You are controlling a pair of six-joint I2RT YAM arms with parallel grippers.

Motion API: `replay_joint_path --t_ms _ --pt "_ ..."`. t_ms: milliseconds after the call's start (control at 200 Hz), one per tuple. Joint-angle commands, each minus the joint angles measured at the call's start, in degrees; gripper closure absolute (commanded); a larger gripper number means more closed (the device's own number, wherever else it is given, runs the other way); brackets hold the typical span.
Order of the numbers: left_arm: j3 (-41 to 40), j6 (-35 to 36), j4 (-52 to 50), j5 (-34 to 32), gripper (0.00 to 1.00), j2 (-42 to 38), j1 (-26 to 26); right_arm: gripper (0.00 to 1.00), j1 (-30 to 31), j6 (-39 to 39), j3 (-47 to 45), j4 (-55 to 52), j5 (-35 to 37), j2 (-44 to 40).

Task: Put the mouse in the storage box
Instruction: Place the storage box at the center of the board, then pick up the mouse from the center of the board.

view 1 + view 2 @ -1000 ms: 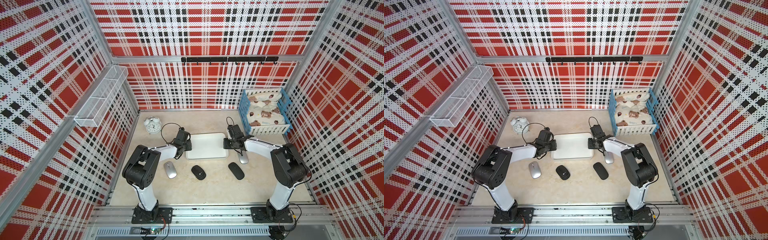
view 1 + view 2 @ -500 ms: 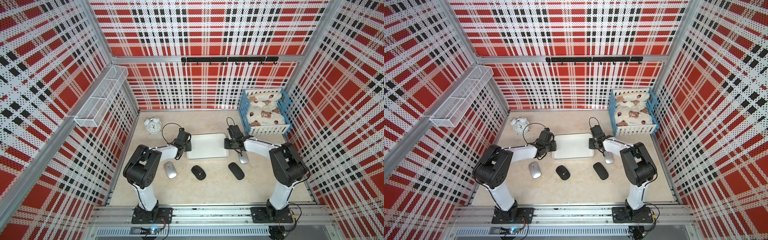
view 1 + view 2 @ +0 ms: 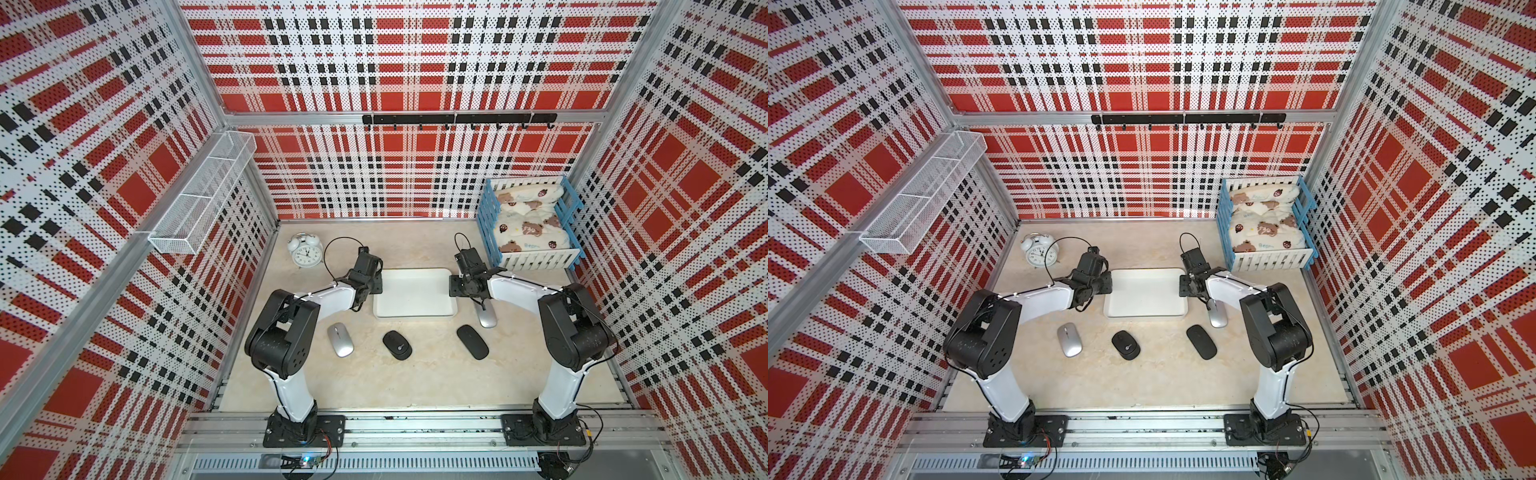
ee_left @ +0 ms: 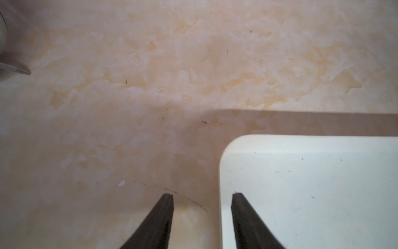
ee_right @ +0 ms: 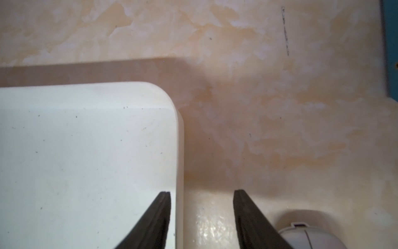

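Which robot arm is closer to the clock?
Left. The left gripper is at the tray's edge on the clock's side. The right gripper is at the opposite edge, with the whole tray between it and the clock.

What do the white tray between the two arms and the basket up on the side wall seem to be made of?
The white tray looks like moulded plastic. It is smooth and faintly glossy, with rounded corners and a thin low rim, and the wrist views show it lightly speckled. The basket appears to be white-coated metal mesh, since the wall's plaid shows through its fine grid, which is edged by a wire frame.
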Motion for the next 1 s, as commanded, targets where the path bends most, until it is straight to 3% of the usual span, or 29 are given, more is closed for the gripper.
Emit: replay_joint_path --t_ms 0,220,276,306,446,551,706,847,997 --pt "0.1 -1.0 -2.9 0.4 0.48 -5.5 0.2 0.42 -0.3 -1.8 2.8 -2.9 1.5 -3.2" --pt "-6.6 -8.3 -10.5 -5.6 0.45 -19.2 1.8 0.40 1.4 -11.1 4.9 -3.9 -10.8 -7.5" --pt "-10.0 -11.3 -12.8 -6.8 0.08 -24.2 3.4 0.40 2.7 -13.2 5.5 -4.5 -14.8 -8.2" --pt "-12.1 -13.2 -14.0 -6.9 0.04 -27.1 4.8 0.40 3.6 -14.0 6.1 -5.2 -15.9 -8.2" --pt "-23.7 -20.8 -16.2 -4.7 0.01 -39.4 11.9 0.40 8.2 -17.0 8.4 -7.1 -19.0 -7.1" --pt "-29.9 -24.0 -16.2 0.2 0.01 -41.6 14.2 0.40 11.9 -19.9 10.3 -6.9 -18.4 -5.2" --pt "-33.4 -26.8 -12.0 4.4 0.03 -37.5 10.7 0.40 13.7 -20.9 14.7 -7.4 -17.0 -0.5" --pt "-29.7 -26.7 -11.5 1.4 0.04 -31.9 4.2 0.40 13.8 -19.7 16.4 -5.7 -17.2 2.4" --pt "-28.3 -28.3 -11.2 1.2 0.04 -28.1 2.1 0.41 13.8 -18.6 16.3 -4.4 -16.6 3.3"
